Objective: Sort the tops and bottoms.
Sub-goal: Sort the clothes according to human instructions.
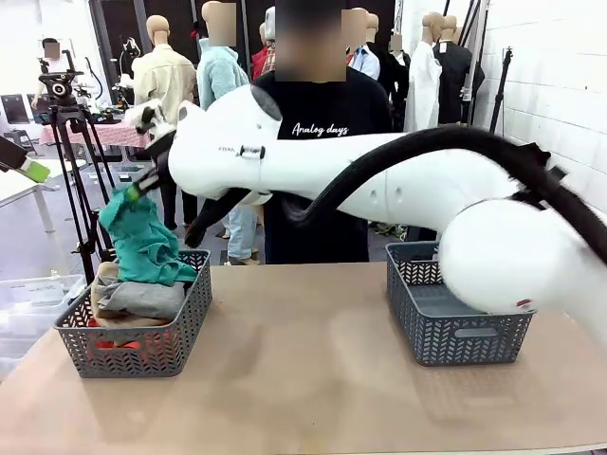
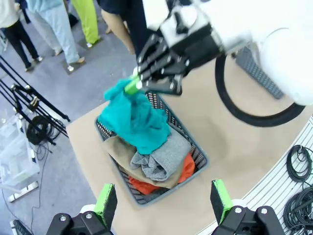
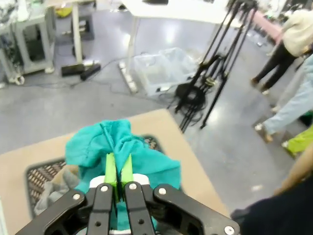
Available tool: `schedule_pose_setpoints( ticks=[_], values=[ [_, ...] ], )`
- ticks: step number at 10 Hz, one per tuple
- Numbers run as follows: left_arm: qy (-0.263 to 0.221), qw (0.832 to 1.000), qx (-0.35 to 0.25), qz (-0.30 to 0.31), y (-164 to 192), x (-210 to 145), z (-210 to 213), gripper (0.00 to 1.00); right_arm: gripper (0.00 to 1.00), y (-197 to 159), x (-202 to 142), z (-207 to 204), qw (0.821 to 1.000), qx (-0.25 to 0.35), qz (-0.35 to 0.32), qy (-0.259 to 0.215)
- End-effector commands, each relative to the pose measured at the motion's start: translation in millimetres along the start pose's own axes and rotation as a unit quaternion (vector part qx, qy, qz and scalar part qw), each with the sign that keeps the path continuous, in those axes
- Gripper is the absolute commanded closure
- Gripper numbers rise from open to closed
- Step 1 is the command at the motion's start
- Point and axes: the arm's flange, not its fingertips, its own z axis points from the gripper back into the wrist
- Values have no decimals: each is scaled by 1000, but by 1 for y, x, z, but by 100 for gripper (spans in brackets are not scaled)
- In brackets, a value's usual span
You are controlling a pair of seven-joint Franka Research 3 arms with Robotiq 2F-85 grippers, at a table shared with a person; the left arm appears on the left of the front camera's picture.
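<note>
Brown table (image 1: pixel 303 379): right gripper (image 2: pixel 133 86) pinching teal top (image 2: pixel 137 120) over left basket (image 1: pixel 185 327); left gripper (image 2: pixel 164 203) fingers spread wide.

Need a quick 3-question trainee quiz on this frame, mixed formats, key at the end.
1. True or false: the right tool is shut on the teal top.
2. Which basket holds the clothes? A) the left basket B) the right basket C) both
3. Fill in: the left tool hangs off to the left of the left basket with its pads ____.

Key
1. True: its green pads pinch a fold of the teal top, lifted above the pile.
2. A: the grey top, tan top and orange-red top lie there; no clothes show in the right basket.
3. Apart (open), holding nothing.
</note>
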Motion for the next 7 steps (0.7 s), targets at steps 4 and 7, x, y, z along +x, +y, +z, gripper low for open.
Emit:
schedule_pose_setpoints(
  ticks=[4,7],
  values=[
    [5,1000,2,-2,2,1,1,0,100,-4,-25,-76,989,89,-14,116],
    [5,1000,2,-2,2,1,1,0,100,-1,-67,-104,979,124,-47,156]
  ],
)
